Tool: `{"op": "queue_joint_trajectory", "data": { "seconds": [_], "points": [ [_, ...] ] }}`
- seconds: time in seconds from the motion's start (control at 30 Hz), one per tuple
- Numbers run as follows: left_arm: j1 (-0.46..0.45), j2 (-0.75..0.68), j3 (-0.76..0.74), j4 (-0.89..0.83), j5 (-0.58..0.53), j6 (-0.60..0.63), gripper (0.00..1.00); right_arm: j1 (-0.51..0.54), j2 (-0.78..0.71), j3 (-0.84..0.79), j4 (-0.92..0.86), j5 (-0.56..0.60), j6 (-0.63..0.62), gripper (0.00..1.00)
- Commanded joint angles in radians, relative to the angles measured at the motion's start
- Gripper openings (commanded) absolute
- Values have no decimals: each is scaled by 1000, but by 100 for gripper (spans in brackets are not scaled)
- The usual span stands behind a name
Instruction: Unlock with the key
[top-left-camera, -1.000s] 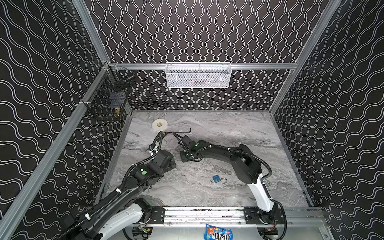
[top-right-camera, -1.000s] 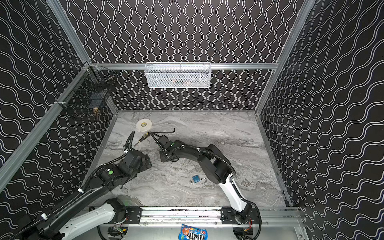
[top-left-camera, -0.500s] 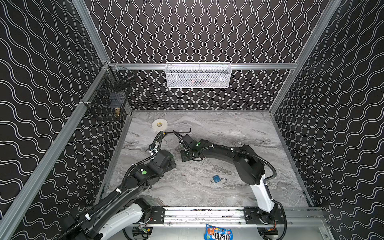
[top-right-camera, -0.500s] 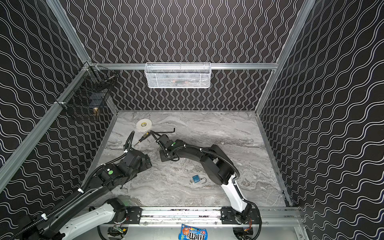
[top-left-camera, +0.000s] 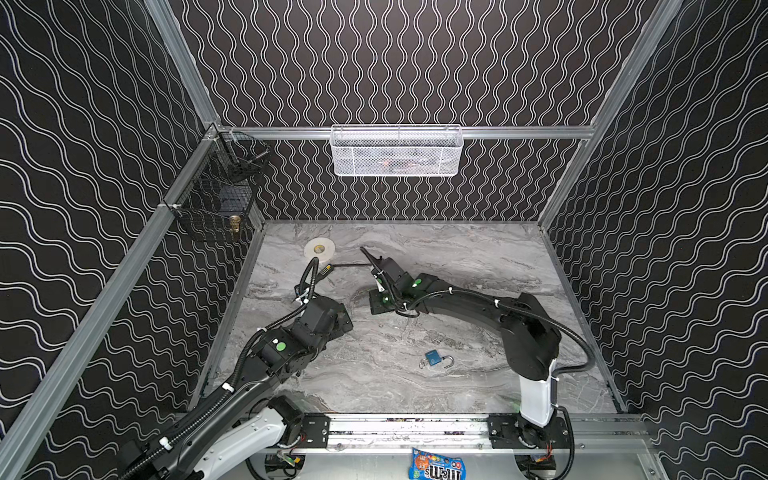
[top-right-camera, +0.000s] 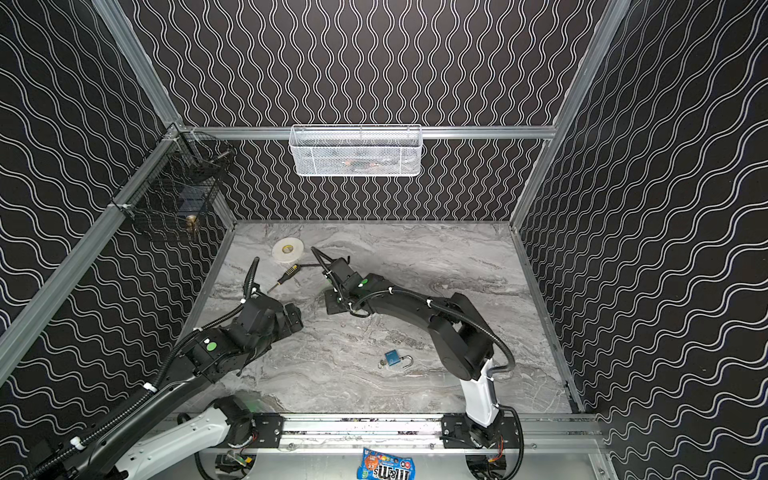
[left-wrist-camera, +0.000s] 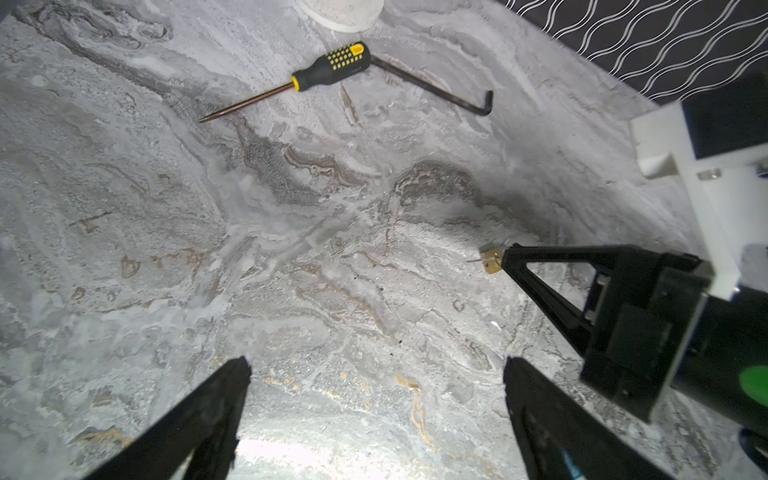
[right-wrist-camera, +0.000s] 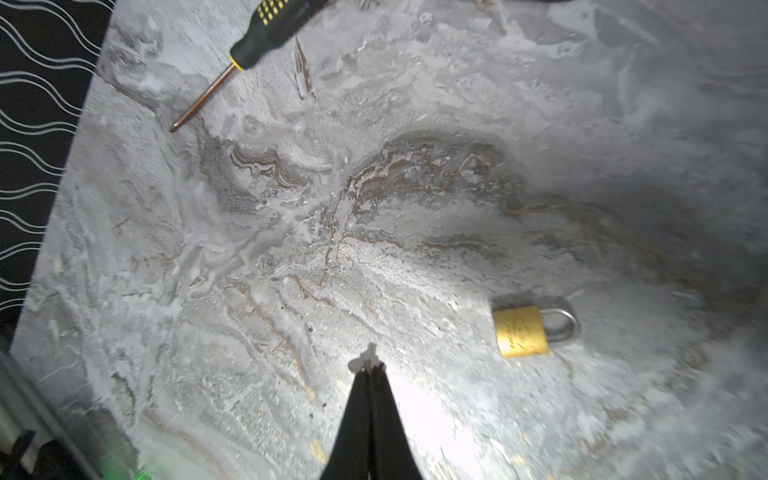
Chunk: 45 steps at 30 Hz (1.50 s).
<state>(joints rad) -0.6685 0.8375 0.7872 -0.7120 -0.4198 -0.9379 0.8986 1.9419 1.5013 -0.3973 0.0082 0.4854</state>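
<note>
A small brass padlock with a silver shackle lies flat on the marble table. My right gripper is shut, and a small silvery key sticks out of its tips just beside the padlock, apart from it. In the left wrist view the right gripper comes in low over the table with the brass padlock behind its tip. My left gripper is open and empty over bare table. In both top views the two grippers face each other, left and right.
A blue padlock with its shackle swung open lies near the front. A black-and-yellow screwdriver, a bent black rod and a white tape roll lie further back. Wire baskets hang on the walls.
My right gripper's jaws have closed the last bit, and the right arm has lifted. The left arm has risen slightly.
</note>
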Motion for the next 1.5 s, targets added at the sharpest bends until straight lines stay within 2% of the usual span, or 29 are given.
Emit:
{"op": "queue_joint_trajectory", "data": {
  "seconds": [0.0,0.5,0.73,0.97,1.23,1.47],
  "points": [
    [3,-18,17,18,21,-11,99,-7,-63,-28,19,-10,7,0],
    [4,-45,46,178,178,-201,99,-29,-341,-174,-26,28,-2,0],
    [4,40,56,308,273,-251,99,-29,-469,-240,-44,50,-7,0],
    [-4,163,12,576,433,-275,99,-29,-615,-338,-23,57,-3,0],
    [-122,262,-2,774,387,-352,99,-26,-742,-425,46,16,40,0],
    [-176,278,-22,920,313,-426,99,-26,-820,-491,171,-31,89,0]
  ]
}}
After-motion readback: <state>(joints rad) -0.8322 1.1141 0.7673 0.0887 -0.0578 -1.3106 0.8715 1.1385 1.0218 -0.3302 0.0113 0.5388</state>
